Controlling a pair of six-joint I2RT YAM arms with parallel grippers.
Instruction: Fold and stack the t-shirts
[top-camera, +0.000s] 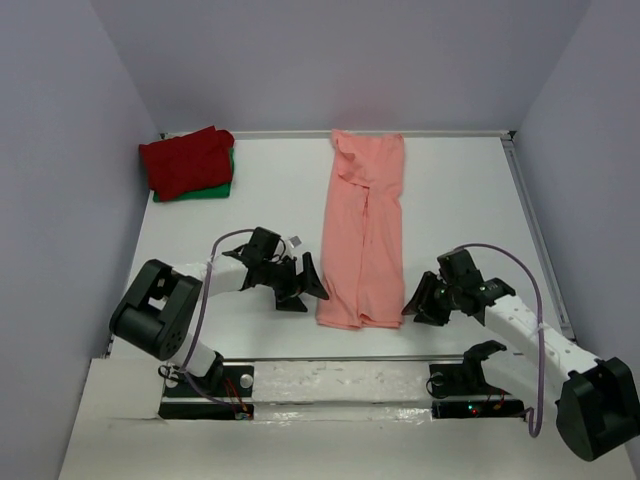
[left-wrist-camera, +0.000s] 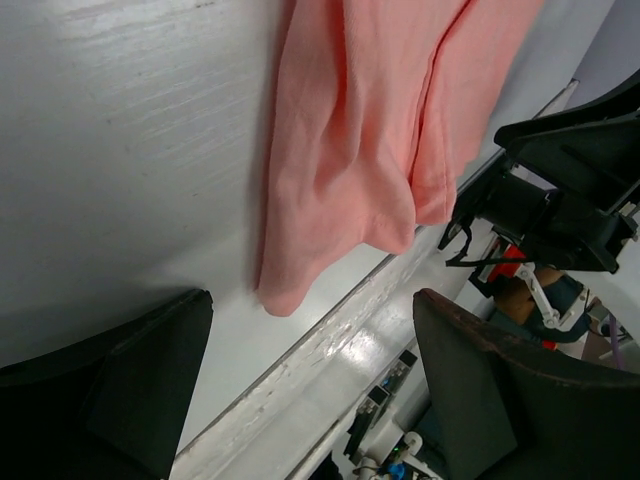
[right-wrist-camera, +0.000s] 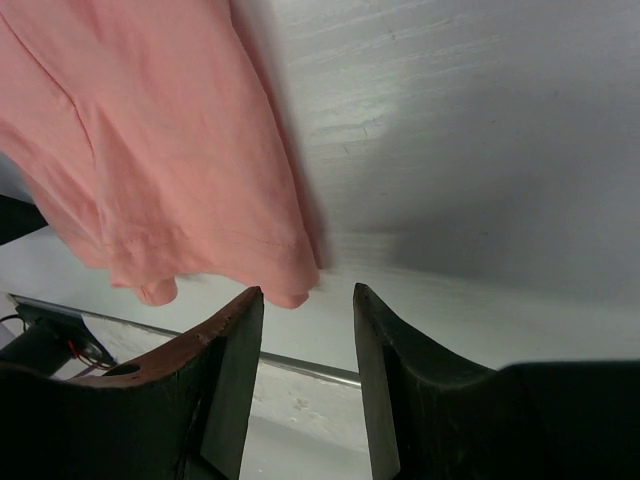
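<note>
The salmon-pink t-shirt (top-camera: 364, 230) lies as a long narrow strip down the middle of the table, both sides folded in. Its near end shows in the left wrist view (left-wrist-camera: 350, 150) and the right wrist view (right-wrist-camera: 150, 150). My left gripper (top-camera: 312, 283) is open and empty, just left of the shirt's near left corner. My right gripper (top-camera: 415, 303) is open and empty, just right of the near right corner, which lies in front of its fingertips (right-wrist-camera: 245, 310). The dark red t-shirt (top-camera: 185, 158) lies folded on the green one (top-camera: 222, 186) at the far left.
The table's front edge with a metal rail (top-camera: 340, 358) runs just below the shirt's near end. White walls enclose the table on the left, back and right. The right arm shows in the left wrist view (left-wrist-camera: 570, 200).
</note>
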